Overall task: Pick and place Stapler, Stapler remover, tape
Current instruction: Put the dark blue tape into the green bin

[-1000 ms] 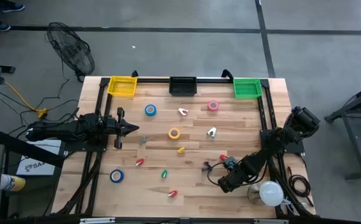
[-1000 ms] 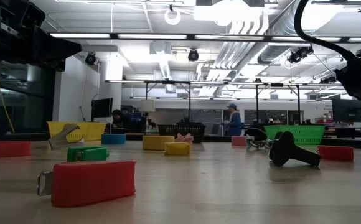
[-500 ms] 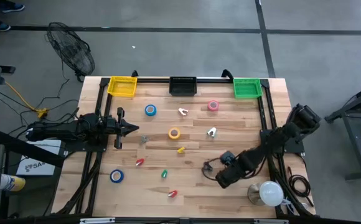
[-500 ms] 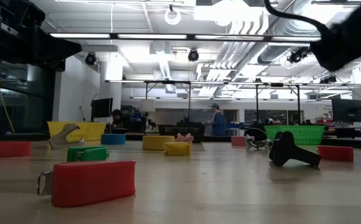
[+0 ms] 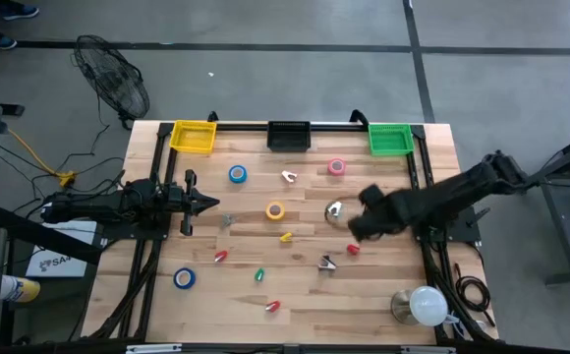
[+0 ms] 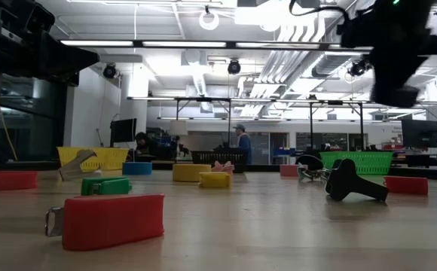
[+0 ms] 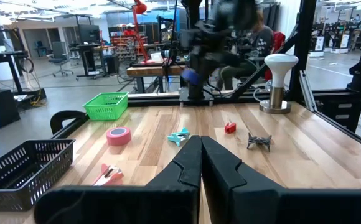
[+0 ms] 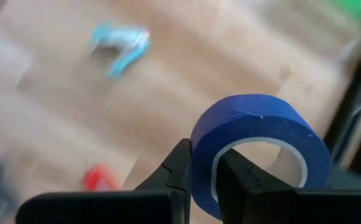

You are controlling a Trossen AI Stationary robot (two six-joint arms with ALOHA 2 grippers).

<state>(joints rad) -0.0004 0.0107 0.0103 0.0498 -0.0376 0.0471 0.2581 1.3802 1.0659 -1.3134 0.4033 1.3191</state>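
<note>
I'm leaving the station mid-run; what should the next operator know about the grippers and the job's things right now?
Right gripper: shut on a blue tape roll, carried above the table's right half, near the pale stapler remover.
Left gripper: shut, empty, parked at the table's left edge.
On the table: blue tape, yellow tape, pink tape, another blue tape, small red, yellow and green staplers.
Yellow basket, black basket, green basket line the far edge.
Done: one roll picked. Left: placing it, then everything else.

The right gripper hides the blue tape roll (image 8: 258,155) in the blurred high view.
</note>
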